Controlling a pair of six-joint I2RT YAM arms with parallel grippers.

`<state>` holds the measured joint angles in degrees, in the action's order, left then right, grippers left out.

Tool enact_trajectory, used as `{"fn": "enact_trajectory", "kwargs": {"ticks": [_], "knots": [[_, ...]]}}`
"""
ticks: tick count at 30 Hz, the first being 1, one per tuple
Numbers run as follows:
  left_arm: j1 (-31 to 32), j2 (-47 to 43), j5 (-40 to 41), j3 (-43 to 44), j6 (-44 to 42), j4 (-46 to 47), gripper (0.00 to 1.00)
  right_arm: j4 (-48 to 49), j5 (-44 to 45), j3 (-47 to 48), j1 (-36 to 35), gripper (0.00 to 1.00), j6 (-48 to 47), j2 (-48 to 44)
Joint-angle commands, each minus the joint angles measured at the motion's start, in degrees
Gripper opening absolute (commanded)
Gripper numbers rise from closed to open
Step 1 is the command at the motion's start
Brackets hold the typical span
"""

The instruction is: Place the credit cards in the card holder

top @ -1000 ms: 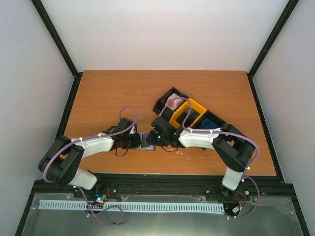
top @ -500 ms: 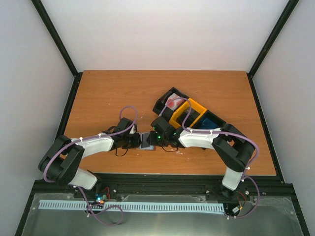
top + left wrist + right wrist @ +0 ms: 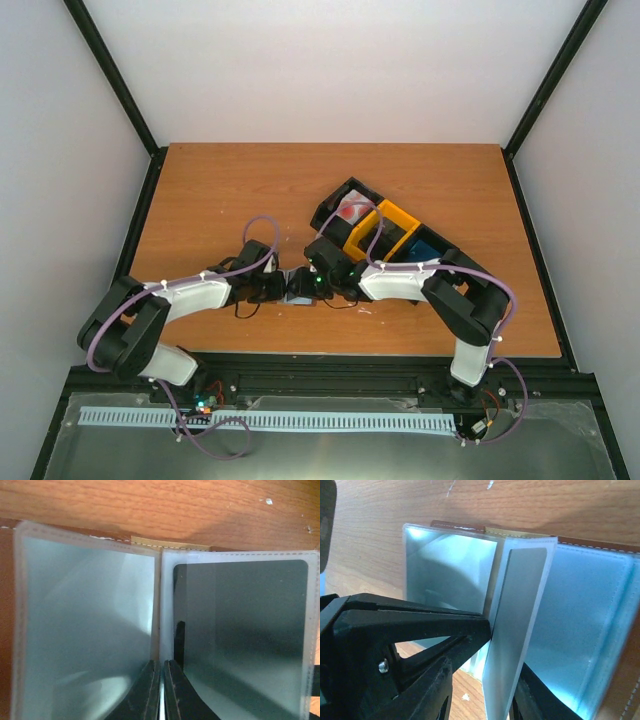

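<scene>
The card holder (image 3: pixel 299 286) lies open near the table's front edge, brown leather (image 3: pixel 625 690) outside with clear pale sleeves inside. A dark credit card (image 3: pixel 245 630) sits in the right-hand sleeve. My left gripper (image 3: pixel 162 664) is shut at the centre fold, beside the thin raised sleeve leaf. In the right wrist view that leaf (image 3: pixel 517 630) stands on edge with the grey-looking card in it. My right gripper (image 3: pixel 482 679) is open, one finger on each side of the leaf. From above, both grippers meet over the holder, the left gripper (image 3: pixel 278 288) beside the right gripper (image 3: pixel 313 284).
A black-and-yellow three-compartment tray (image 3: pixel 392 215) lies diagonally just behind the right arm, with a blue flat item (image 3: pixel 425 250) in one end and a pink-white item (image 3: pixel 350 210) in the other. Bare wood table (image 3: pixel 220 190) stretches behind and to the left.
The right arm's wrist has edged slightly left over the holder. The left arm has stayed put, still shut at the centre fold.
</scene>
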<state>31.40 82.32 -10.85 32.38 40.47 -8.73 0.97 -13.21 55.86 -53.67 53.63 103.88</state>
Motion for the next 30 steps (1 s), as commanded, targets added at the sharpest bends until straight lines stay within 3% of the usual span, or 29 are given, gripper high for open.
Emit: {"fn": "enact_trajectory", "kwargs": {"ticks": [1,9,20,26,30], "knots": [[0.0,-2.3,4.2,0.5,-0.1,-4.6,0.06,3.0,-1.0,0.5,-0.6,0.32,0.3,0.1],[-0.2,-12.7,18.1,3.2,4.8,-14.6,0.1,6.2,-4.6,2.2,-0.6,0.36,-0.6,1.7],[-2.8,-25.1,26.6,3.2,8.9,-21.1,0.13,6.8,-9.7,9.7,-2.2,0.44,-4.2,8.6],[-4.3,-28.3,25.5,2.8,7.8,-21.8,0.15,2.8,-7.0,12.5,-2.3,0.45,-3.5,12.9],[-4.3,-29.4,19.8,1.1,5.7,-18.2,0.17,1.5,-5.0,12.7,-2.3,0.45,-3.9,12.7]]}}
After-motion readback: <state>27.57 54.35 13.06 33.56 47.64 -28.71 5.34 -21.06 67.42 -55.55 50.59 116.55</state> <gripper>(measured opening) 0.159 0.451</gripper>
